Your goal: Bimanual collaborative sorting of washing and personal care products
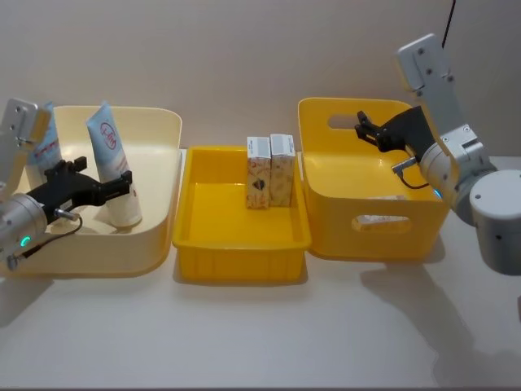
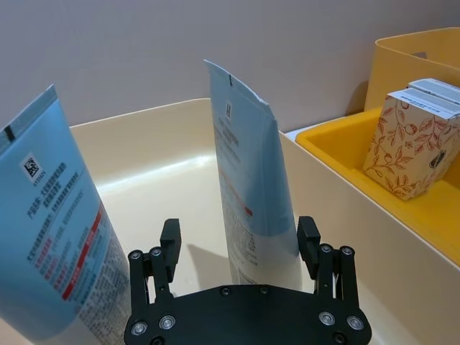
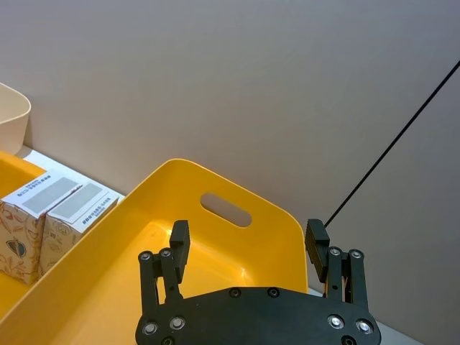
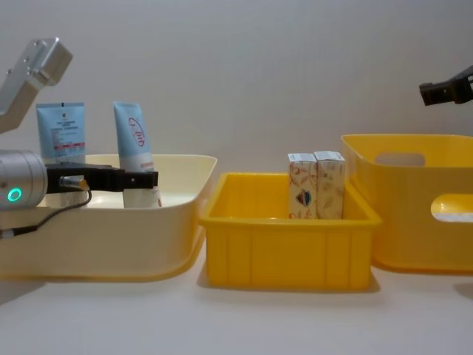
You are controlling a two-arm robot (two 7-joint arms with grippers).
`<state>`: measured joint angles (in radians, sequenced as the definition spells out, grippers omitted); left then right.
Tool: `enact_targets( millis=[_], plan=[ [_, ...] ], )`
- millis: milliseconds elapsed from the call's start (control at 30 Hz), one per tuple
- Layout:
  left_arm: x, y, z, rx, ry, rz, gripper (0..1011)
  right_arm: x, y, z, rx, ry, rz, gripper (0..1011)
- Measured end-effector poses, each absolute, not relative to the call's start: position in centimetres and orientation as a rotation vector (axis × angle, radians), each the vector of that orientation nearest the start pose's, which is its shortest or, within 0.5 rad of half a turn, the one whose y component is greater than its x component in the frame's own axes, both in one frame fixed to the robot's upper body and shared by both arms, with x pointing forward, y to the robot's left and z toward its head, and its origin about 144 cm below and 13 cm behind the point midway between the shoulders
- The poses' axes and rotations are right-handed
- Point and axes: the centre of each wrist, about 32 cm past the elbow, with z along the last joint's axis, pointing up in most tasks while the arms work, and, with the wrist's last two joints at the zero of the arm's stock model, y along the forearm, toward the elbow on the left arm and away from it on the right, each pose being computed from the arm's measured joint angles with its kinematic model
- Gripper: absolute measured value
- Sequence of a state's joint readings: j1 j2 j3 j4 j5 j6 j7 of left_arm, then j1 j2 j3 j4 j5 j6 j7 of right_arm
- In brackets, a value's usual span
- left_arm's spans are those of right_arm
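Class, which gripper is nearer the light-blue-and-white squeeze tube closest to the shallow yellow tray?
Left. The left gripper sits open at that light-blue-and-white squeeze tube, a finger either side; the right gripper hovers open above the deep yellow bin.

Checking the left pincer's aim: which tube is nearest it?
The tube nearer the yellow tray, straight ahead of the open left pincer; the other tube stands farther left.

- Squeeze tubes (image 1: 108, 142): light blue fading to white at the base, red lettering, small black print on the backs.
- Boxes (image 1: 259, 175): cream, orange-red leaf pattern, one dark blue emblem, grey-white tops.
- Left bin (image 1: 122, 254): plain cream.
- Middle tray (image 1: 240, 244) and right bin (image 1: 383, 236): bright yellow.
- Left gripper (image 1: 104, 169) and right gripper (image 1: 360, 124): black, silver screw heads.
- Table (image 1: 260, 334): pale off-white.
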<state>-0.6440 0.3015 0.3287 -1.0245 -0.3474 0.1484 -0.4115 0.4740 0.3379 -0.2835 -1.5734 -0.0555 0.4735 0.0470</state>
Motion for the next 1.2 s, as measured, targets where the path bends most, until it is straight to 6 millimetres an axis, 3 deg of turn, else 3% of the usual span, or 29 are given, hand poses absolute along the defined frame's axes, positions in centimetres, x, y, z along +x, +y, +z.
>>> enact_targets(
  millis=[533,1200],
  plan=[
    [63.1,27.2,122.1,0.157,0.049,1.023,1003,55.5,-24.1,130.4,-0.404,-0.330,-1.419,1001],
    [62.5,26.2,123.5,0.215,0.016,1.008,1003,55.5,-24.1,130.4,-0.404,-0.330,-1.419,1001]
  ],
)
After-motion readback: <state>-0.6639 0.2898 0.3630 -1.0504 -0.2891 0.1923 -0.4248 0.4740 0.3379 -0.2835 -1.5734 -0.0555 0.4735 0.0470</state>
